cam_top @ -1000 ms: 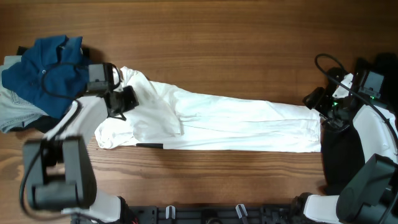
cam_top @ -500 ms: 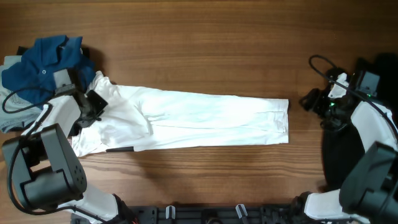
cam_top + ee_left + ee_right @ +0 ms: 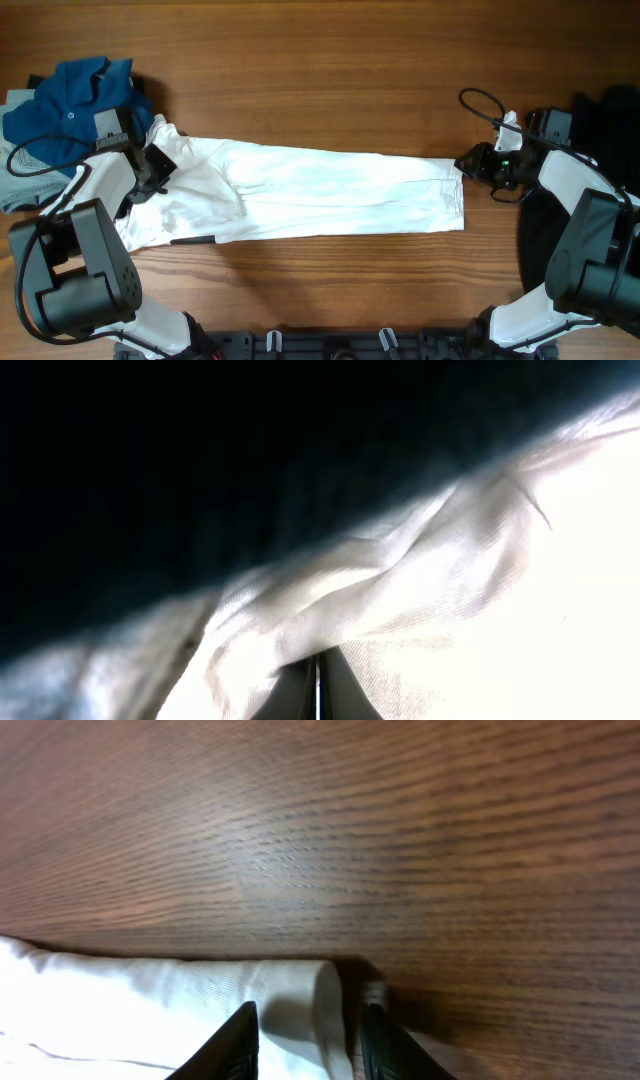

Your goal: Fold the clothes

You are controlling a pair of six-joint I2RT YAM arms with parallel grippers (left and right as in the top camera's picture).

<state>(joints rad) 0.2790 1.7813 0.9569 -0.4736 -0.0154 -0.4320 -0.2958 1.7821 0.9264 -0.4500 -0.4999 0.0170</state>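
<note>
**Shirt held at left, right corner not yet caught**

At the left, just beside the blue polo [image 3: 70, 105], the left gripper [image 3: 156, 170] was pressed together on the white shirt [image 3: 330, 190]. The shirt lay as a long band across the table [image 3: 320, 60]. The right gripper [image 3: 310, 1000] stood spread around its right corner. A shallow bite there could let the thin fabric slip.

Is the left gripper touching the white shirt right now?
Touching. The left wrist view shows the white shirt bunched up and pinched in the shut jaws of the left gripper.
</note>
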